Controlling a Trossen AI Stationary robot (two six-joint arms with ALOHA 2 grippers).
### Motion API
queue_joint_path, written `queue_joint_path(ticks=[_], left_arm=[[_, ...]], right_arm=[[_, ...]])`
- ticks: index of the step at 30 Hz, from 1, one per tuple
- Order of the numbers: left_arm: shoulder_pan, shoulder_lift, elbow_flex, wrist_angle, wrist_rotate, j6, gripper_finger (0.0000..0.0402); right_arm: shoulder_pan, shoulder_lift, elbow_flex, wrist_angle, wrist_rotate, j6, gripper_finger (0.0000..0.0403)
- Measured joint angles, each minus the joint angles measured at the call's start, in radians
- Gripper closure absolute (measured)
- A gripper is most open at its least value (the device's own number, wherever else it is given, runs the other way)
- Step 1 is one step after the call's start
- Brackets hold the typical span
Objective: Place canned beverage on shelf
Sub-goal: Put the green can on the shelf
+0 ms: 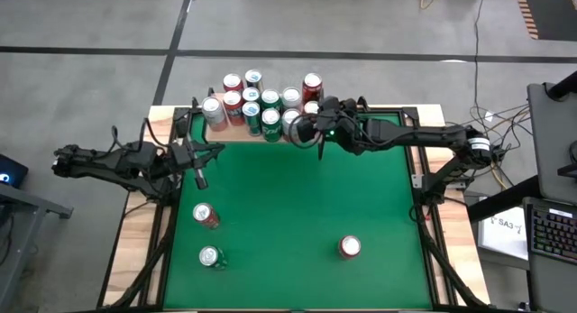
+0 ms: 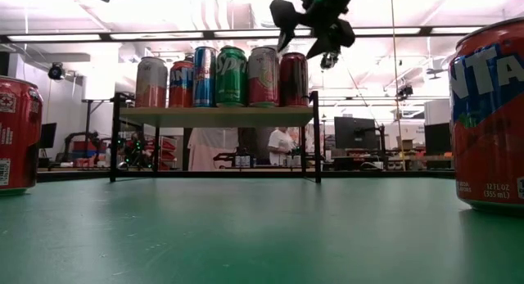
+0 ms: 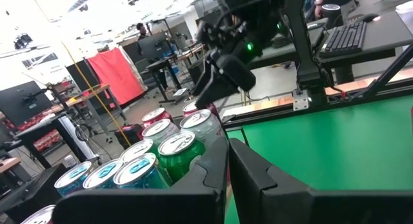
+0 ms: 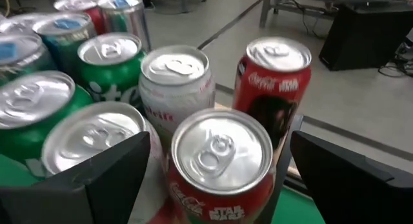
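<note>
The shelf [image 2: 221,116], a light-wood board on thin black legs, stands at the table's far edge with several upright cans on it. A red cola can [image 4: 222,159] stands at its near right end. My right gripper [image 4: 222,185] is open just above that can, one finger on either side of it and apart from it; in the low view my right gripper [image 2: 315,30] hangs above the can tops. My left gripper [image 1: 198,173] waits shut, left of the table's centre, holding nothing.
Three cans stand loose on the green table [image 1: 297,214]: a red can [image 1: 206,216] and a green can [image 1: 211,257] near left, and a red can [image 1: 350,247] near right. The table's middle lies bare between them and the shelf.
</note>
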Motion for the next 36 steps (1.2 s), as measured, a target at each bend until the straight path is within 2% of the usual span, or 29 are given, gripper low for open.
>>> queue_joint_path(ticks=[6, 15, 20, 26, 34, 36], left_arm=[[0.000, 0.032, 0.000, 0.006, 0.000, 0.000, 0.0402], [0.000, 0.138, 0.000, 0.099, 0.002, -0.071, 0.0402], [0.000, 0.213, 0.000, 0.108, 0.002, -0.144, 0.0402], [0.000, 0.283, 0.000, 0.144, 0.002, -0.185, 0.0402], [0.019, 0.345, 0.000, 0.240, 0.002, -0.086, 0.0402], [0.043, 0.349, 0.001, 0.248, 0.002, -0.059, 0.0402]], right_arm=[[0.013, -0.001, 0.095, -0.069, -0.007, -0.084, 0.0038], [0.052, -0.002, 0.185, -0.108, -0.008, -0.318, 0.0038], [0.066, -0.009, 0.194, -0.116, -0.016, -0.428, 0.0059], [0.068, -0.045, 0.194, -0.204, -0.138, -0.454, 0.0135], [0.064, -0.087, 0.102, -0.216, -0.164, -0.519, 0.0290], [0.050, -0.099, 0.067, -0.218, -0.199, -0.546, 0.0331]])
